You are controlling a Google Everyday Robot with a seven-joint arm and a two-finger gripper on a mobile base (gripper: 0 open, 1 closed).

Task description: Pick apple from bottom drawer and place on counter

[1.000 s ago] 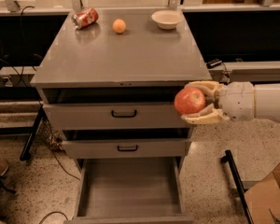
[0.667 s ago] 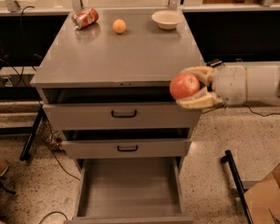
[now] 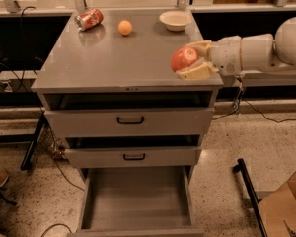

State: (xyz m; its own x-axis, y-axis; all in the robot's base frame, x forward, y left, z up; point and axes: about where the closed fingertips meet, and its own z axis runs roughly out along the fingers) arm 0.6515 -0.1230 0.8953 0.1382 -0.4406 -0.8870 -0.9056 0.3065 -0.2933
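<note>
My gripper [image 3: 188,59] reaches in from the right and is shut on the reddish-pink apple [image 3: 183,58], with one cream finger above it and one below. It holds the apple just above the right front part of the grey counter [image 3: 113,58]. The bottom drawer [image 3: 135,201] is pulled open below, and its flat grey floor is bare. The two upper drawers with black handles are closed.
On the back of the counter lie a tipped red soda can [image 3: 89,19], a small orange fruit [image 3: 125,27] and a white bowl [image 3: 174,19]. A cardboard box [image 3: 281,206] and a black bar [image 3: 246,186] sit on the floor at the right.
My gripper has lifted the apple from beside the top drawer front up and left to above the counter's right front part.
</note>
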